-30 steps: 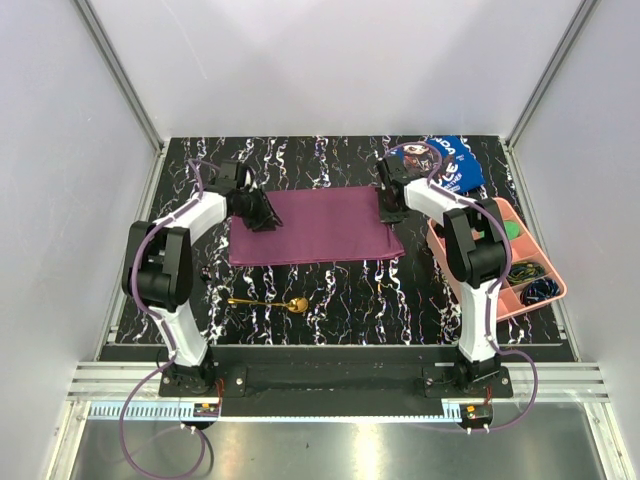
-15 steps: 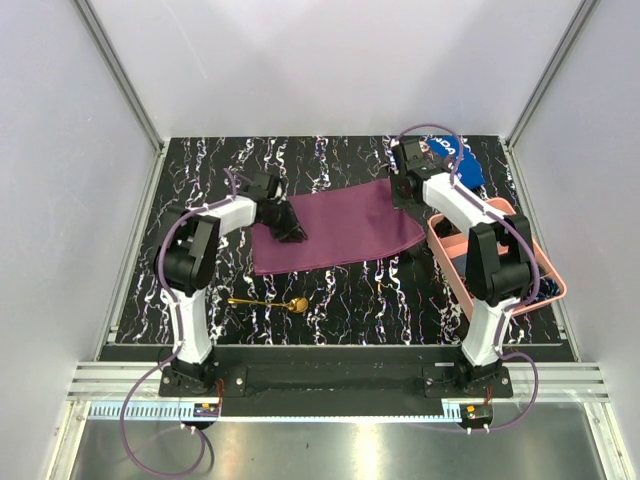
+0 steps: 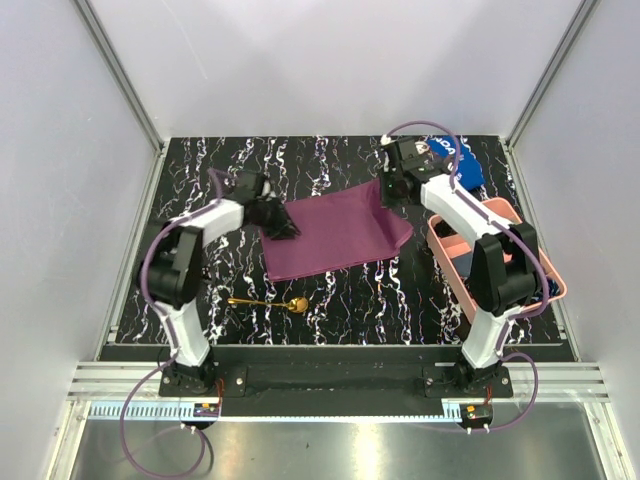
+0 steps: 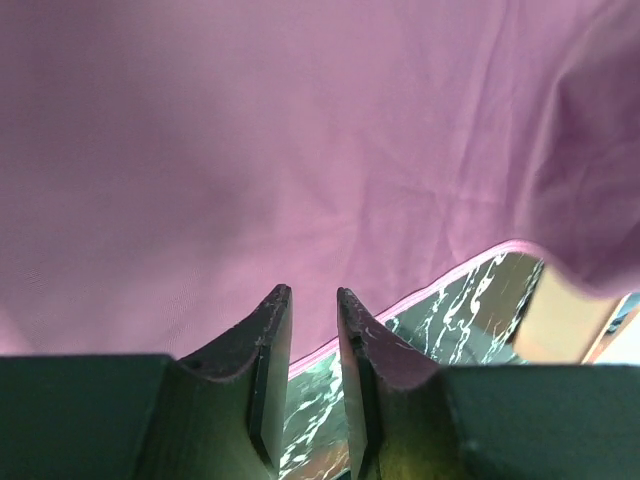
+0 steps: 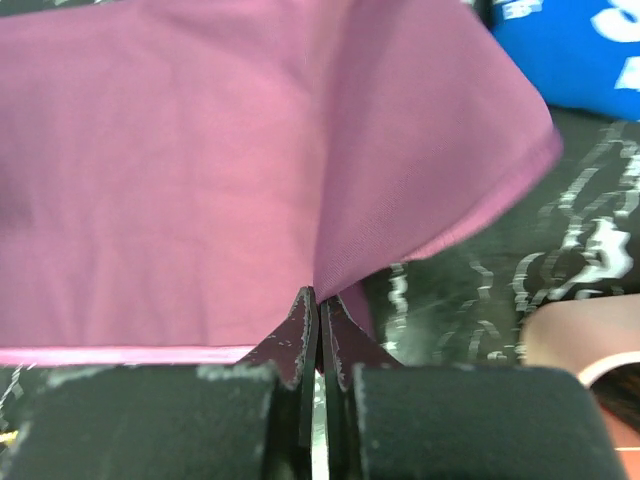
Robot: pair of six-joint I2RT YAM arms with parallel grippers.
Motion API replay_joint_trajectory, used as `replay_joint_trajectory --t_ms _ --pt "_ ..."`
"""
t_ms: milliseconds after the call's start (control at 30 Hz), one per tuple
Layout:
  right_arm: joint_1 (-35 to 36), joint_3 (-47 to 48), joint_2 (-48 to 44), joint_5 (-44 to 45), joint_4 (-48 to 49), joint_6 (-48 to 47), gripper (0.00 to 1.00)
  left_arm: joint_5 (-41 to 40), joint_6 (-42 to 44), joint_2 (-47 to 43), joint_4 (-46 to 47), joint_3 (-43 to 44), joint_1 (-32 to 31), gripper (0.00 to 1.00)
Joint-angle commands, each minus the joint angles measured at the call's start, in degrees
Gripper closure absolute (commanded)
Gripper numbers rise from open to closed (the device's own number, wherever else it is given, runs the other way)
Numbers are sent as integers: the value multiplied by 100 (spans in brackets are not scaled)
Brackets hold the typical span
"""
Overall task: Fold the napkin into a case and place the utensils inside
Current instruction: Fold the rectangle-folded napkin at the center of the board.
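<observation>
The plum-purple napkin (image 3: 335,235) lies skewed on the black marbled table, its right corner raised. My right gripper (image 3: 390,196) is shut on that far-right corner; in the right wrist view the cloth (image 5: 180,180) rises in a fold from the pinched tips of the gripper (image 5: 318,297). My left gripper (image 3: 283,228) sits at the napkin's left edge. In the left wrist view its jaws (image 4: 313,295) stand a little apart with nothing between them, the napkin's hem (image 4: 300,150) just beyond the tips. The gold spoon (image 3: 270,302) lies on the table in front of the napkin.
A pink compartment tray (image 3: 500,213) stands at the right edge beside the right arm. A blue printed cloth (image 3: 458,163) lies at the back right, also seen as blue cloth (image 5: 570,50) past the napkin.
The napkin has slid right and turned from square to slanted, its right corner lifted. Both grippers moved with it, the left one rightward along the left edge.
</observation>
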Motion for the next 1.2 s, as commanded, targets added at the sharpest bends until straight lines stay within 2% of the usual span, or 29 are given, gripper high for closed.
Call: replay_joint_trajectory --t_ms 0,167,433,667,1167 --pt "317 365 -20 -182 -19 201 100 -76 310 -552 -35 -610 712 72" --pt "607 698 137 -374 -28 281 100 -138 477 -298 -36 -814 836 73" --pt "1459 1727 1253 -841 -54 527 100 -252 460 -236 70 -902 801 74" --pt "1803 2466 1983 -1272 -81 904 100 -288 477 -227 97 -946 800 75" --pt "1882 2344 2353 -1782 534 2240 100 -323 451 -298 185 -1026 783 75"
